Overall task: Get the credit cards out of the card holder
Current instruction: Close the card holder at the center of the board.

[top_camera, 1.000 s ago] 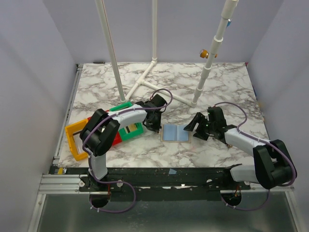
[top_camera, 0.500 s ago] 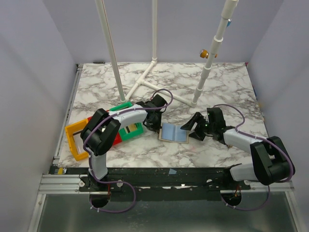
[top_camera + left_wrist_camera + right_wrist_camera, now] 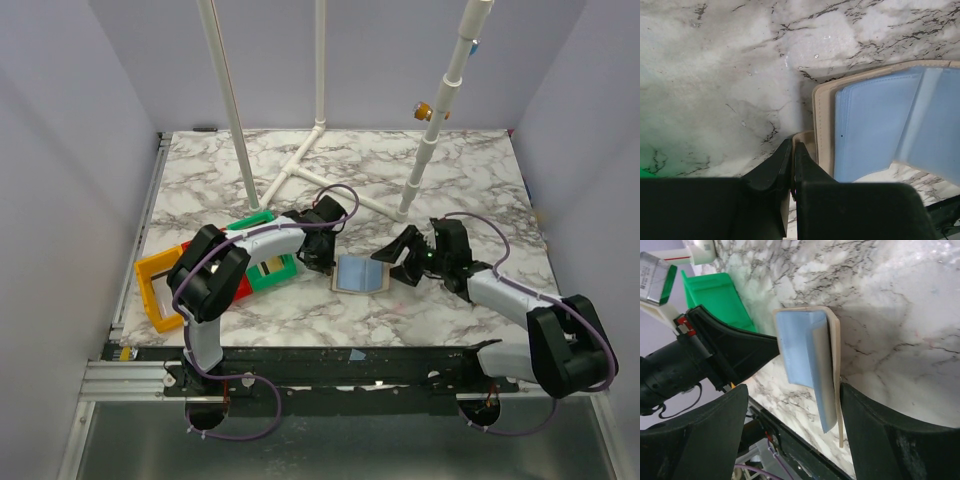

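Seemingly light, thin and floppy, the small beige-tan card holder [image 3: 360, 273] with its pale blue face lies part-open on the marble table [image 3: 450, 170] between the arms. The left gripper [image 3: 792, 145], jaws together, touches its tan left edge, while the right gripper [image 3: 792, 390], jaws apart, straddles its right edge. The credit cards cannot be made out; being slick, they are probably best pinched at an exposed edge. The green plastic bin [image 3: 268, 268] sits close to the left of the left gripper.

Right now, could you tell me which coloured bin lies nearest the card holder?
The green bin; the red bin and yellow bin lie farther left.
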Motion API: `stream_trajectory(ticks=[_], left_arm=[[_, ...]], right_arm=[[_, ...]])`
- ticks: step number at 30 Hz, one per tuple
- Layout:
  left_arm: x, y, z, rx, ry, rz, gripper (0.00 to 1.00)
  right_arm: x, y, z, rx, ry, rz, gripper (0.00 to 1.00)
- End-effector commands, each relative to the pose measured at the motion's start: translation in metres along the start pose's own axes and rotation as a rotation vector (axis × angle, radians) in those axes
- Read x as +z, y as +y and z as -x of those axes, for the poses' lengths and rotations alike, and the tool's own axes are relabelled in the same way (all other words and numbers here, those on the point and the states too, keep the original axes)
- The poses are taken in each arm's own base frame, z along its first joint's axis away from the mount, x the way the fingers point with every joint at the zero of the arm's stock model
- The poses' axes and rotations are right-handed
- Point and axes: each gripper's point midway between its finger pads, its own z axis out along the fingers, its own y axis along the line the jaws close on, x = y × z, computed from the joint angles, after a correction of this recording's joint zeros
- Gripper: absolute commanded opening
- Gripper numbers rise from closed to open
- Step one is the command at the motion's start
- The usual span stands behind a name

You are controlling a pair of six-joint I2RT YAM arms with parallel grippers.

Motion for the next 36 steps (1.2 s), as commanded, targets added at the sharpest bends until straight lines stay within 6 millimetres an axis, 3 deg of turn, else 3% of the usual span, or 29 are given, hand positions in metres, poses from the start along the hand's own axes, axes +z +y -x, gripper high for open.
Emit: stream_trajectory(ticks=[1,17,30,36], left_arm=[[0.003,-0.007,-0.004,0.011,0.005,-0.022,0.0],[-0.005,-0.012,-0.002,0.013,-0.008,-0.042,0.0],[-0.013,-0.016,-0.002,0.012,-0.02,-0.065,0.0],[-0.017,-0.018,-0.001,0.014,-0.023,-0.076,0.0]], right_arm=[[0.004,0.016,-0.009,0.017,0.055,0.102,0.77],[0.012,0.034,-0.004,0.038,0.058,0.163,0.76],[0.034,0.051,-0.016,0.014,0.069,0.159,0.76],[0.05,0.046,-0.019,0.03,0.06,0.12,0.75]])
